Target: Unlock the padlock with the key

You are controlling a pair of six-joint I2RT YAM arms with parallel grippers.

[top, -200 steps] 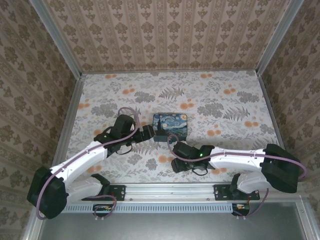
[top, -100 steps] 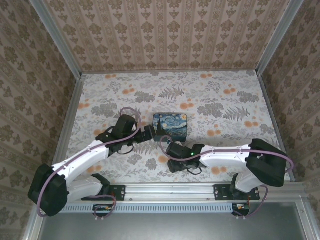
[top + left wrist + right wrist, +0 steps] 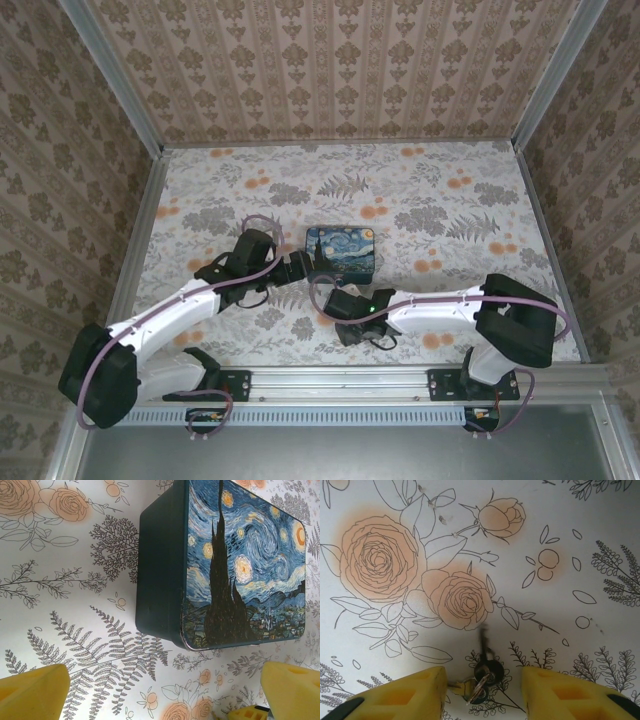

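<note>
The right gripper is straddling the key, fingers apart and not touching it. The left gripper, spread wide, is facing the tin at twelve o'clock.

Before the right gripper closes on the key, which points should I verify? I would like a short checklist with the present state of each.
1. The key lies between the fingers of the right gripper: ok.
2. Key lies free on the table, nothing covering it: ok.
3. Fingers gripping the key: not ok, a gap on each side.
4. The left gripper is open and holding nothing: ok.
5. The tin box is apart from the left fingers: ok.
6. Where the padlock lies: cannot tell.
</note>
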